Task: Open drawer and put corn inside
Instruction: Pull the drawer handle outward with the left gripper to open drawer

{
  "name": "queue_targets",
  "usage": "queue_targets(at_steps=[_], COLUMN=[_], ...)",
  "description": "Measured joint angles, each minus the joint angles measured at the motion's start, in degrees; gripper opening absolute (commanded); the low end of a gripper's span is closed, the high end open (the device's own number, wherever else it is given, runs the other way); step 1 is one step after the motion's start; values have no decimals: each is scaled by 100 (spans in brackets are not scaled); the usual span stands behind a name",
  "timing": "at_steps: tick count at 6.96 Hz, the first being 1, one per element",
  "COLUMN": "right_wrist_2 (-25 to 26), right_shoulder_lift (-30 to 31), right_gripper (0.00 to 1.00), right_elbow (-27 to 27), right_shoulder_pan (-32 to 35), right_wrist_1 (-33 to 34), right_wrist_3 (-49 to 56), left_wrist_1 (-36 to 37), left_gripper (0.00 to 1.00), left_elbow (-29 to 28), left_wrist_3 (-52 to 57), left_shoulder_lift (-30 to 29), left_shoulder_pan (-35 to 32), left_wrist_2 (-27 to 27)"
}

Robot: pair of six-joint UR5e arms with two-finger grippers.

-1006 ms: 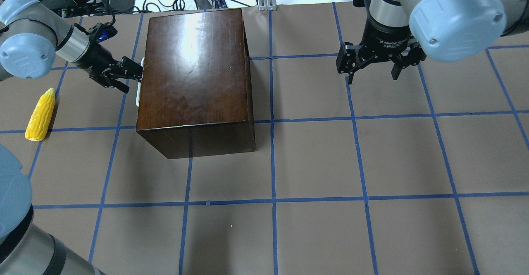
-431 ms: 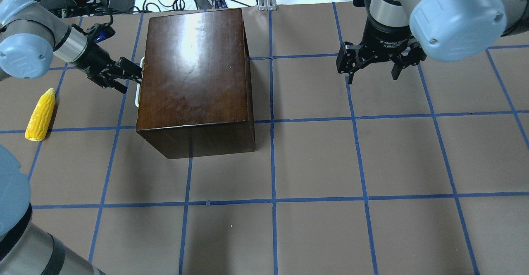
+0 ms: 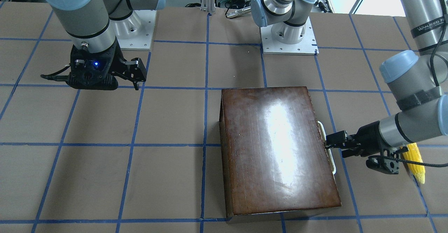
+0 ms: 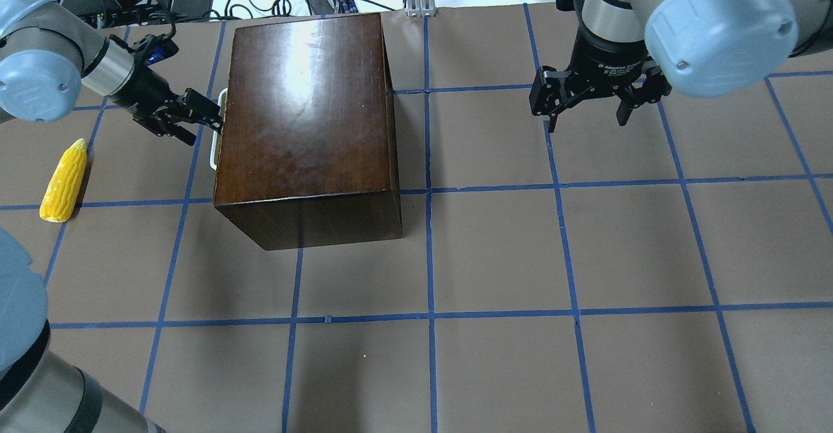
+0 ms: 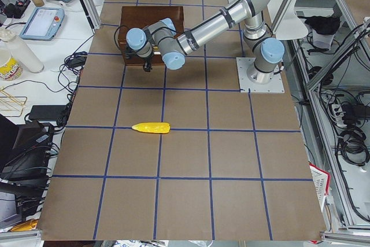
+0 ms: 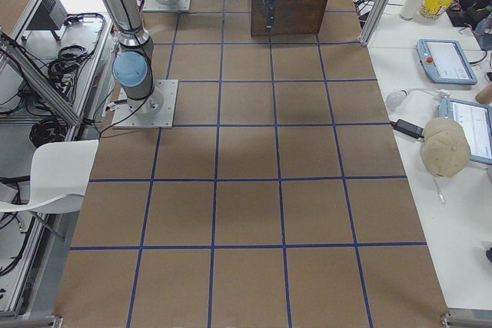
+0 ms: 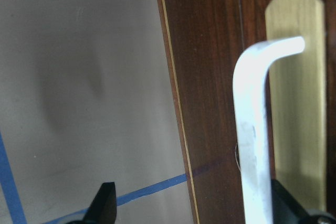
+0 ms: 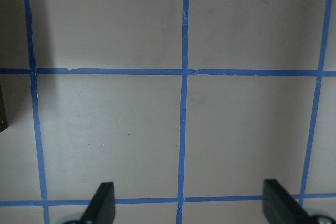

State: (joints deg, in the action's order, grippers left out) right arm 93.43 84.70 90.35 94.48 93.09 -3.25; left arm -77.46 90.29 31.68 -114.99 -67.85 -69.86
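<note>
Drawer handle (image 7: 251, 129) within left tool (image 7: 195, 200)

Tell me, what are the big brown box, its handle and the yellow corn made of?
The box looks like dark wood with glossy varnish: grain lines show and light glares off its top. Its handle seems white-painted metal, though maybe plastic. The corn looks like toy plastic or rubber: even bright yellow, moulded kernel rows.

Bright overhead light throws white glare across the glossy box (image 4: 306, 49); shadows fall soft; the left wrist close-up looks sharp.
</note>
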Motion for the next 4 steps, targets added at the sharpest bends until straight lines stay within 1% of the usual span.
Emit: queue_targets(at_steps=[4], right_wrist_2=[0], right_shoulder_lift=[2], right_gripper=[100], right_elbow=[0], right_shoulder_pan=[0], right_wrist_1=[4], right_wrist_3=[0], left_wrist_1=[-6], left_gripper=[100], left_elbow=[-25], left_wrist_3=[134], left_shoulder_lift=[-5], left_shoulder_pan=[16], left_wrist_2=[-133])
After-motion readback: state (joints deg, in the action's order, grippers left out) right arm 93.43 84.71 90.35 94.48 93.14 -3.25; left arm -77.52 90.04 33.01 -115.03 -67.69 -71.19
